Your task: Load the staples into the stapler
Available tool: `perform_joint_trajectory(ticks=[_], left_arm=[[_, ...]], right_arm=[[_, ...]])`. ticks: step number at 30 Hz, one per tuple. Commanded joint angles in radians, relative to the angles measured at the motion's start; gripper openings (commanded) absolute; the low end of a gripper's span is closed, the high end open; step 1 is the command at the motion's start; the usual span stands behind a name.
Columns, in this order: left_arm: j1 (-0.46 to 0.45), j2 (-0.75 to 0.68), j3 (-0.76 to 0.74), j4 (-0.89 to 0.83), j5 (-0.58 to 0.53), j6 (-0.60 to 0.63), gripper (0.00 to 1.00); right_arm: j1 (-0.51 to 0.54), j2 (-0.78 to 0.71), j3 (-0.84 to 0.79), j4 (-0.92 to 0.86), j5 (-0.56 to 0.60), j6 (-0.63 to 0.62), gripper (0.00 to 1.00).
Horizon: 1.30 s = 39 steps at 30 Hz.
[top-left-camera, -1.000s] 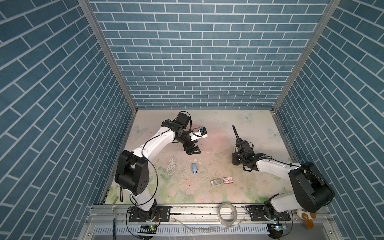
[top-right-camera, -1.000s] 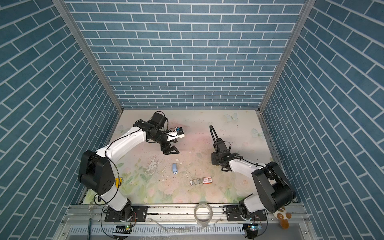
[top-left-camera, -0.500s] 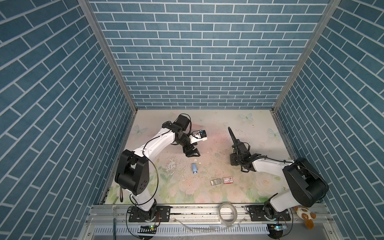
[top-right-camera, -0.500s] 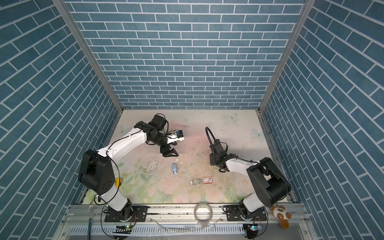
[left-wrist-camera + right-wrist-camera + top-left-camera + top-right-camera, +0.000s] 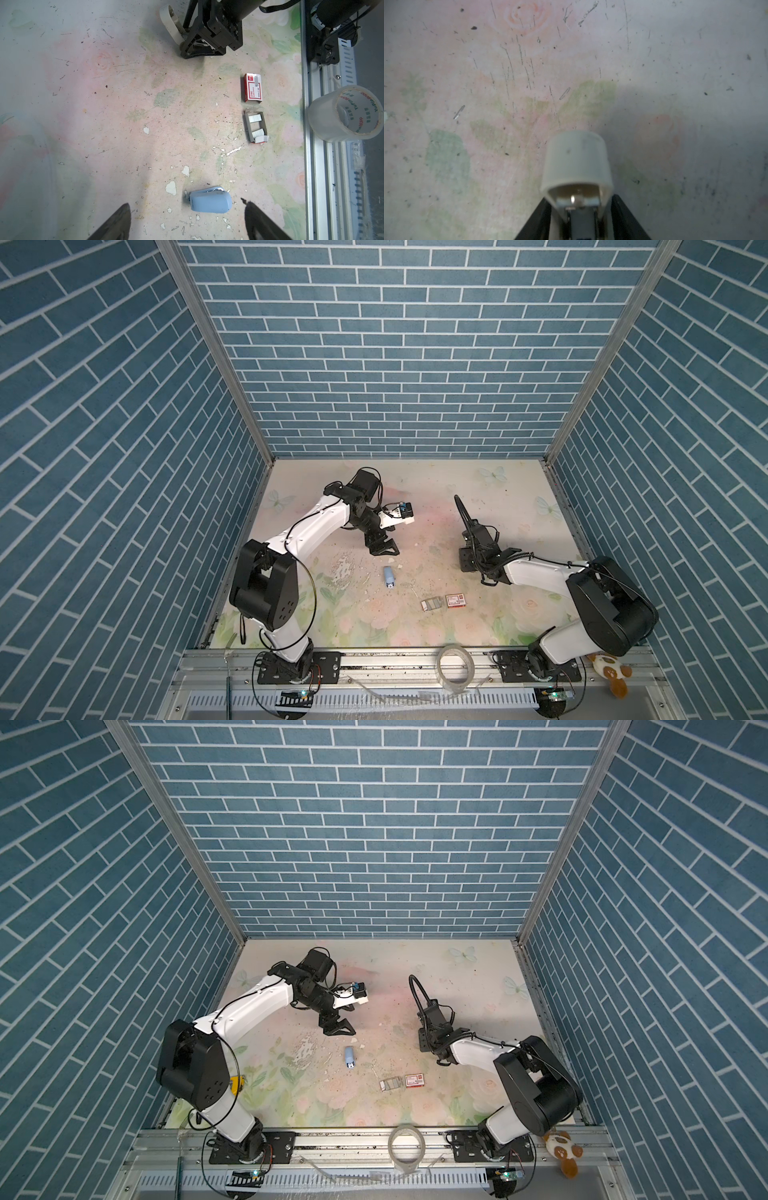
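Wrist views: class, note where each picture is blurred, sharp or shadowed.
Right wrist view: white stapler by the lens is soft; grey shadow falls on the table beside it. Left wrist view: blue stapler sharp, left pincer blurred.

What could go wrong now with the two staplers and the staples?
1. The white stapler sits between the right gripper's jaws. I can't tell how tightly, so it might slip or tip.
2. The blue stapler lies off-centre in front of the open left gripper, so closing could shove it aside.
3. The staples lie loose in an open tray, and a bump could spill them.
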<state>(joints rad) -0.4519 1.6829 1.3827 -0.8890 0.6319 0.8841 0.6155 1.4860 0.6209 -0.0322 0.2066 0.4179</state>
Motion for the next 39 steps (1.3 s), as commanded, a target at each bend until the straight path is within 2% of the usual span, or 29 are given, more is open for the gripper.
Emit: perform_joint_trajectory(ticks=[1, 15, 24, 29, 39], left_arm=[[0.001, 0.012, 0.041, -0.083, -0.002, 0.076, 0.87], [-0.008, 0.068, 0.087, -0.24, -0.124, 0.284, 0.87], [-0.041, 0.1, 0.067, -0.265, -0.185, 0.377, 0.87], [-0.096, 0.127, 0.06, -0.262, -0.215, 0.438, 0.86], [-0.189, 0.17, 0.019, -0.213, -0.295, 0.621, 0.85]], right_arm=[[0.006, -0.077, -0.015, -0.047, -0.03, -0.017, 0.5], [0.006, -0.169, 0.012, -0.172, -0.107, -0.013, 0.53], [0.006, -0.167, 0.068, -0.28, -0.088, 0.003, 0.53], [0.005, -0.273, 0.052, -0.333, -0.121, 0.05, 0.52], [0.007, -0.619, -0.047, -0.415, -0.157, 0.193, 0.51]])
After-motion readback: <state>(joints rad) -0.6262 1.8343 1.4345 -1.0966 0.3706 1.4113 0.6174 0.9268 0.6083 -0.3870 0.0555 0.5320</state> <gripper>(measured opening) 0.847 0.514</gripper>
